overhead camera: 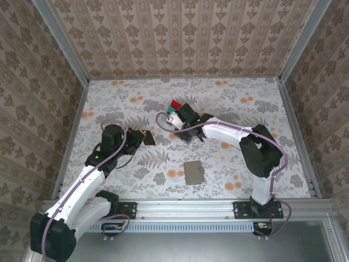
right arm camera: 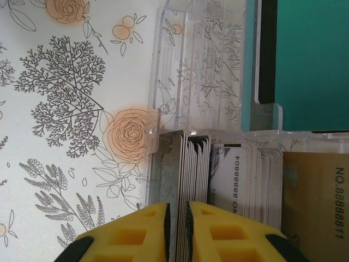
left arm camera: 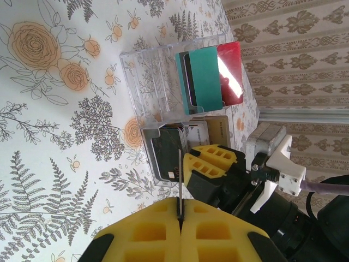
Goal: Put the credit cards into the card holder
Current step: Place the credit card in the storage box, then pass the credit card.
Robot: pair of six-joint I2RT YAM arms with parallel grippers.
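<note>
From the top, the left claw (overhead camera: 134, 136) is pinching a thin dark plastic card (overhead camera: 146, 138) over the flowery table (overhead camera: 245, 109). The right claw (overhead camera: 177, 123) is reaching into the clear plastic rack (overhead camera: 172, 113), where a red card (overhead camera: 176, 102) and a teal card (overhead camera: 170, 108) are standing. A flat grey-brown thing is lying near the front, well apart from both claws. In the left wrist view, the left claw's yellow fingers (left arm camera: 147, 234) are pressing tight on the dark card's edge. In the right wrist view, the right claw's fingers (right arm camera: 229, 234) are sitting a tiny crack apart over a row of pale cards (right arm camera: 196, 164) beside a tan card (right arm camera: 316, 202), and I cannot tell if they are holding one.
</note>
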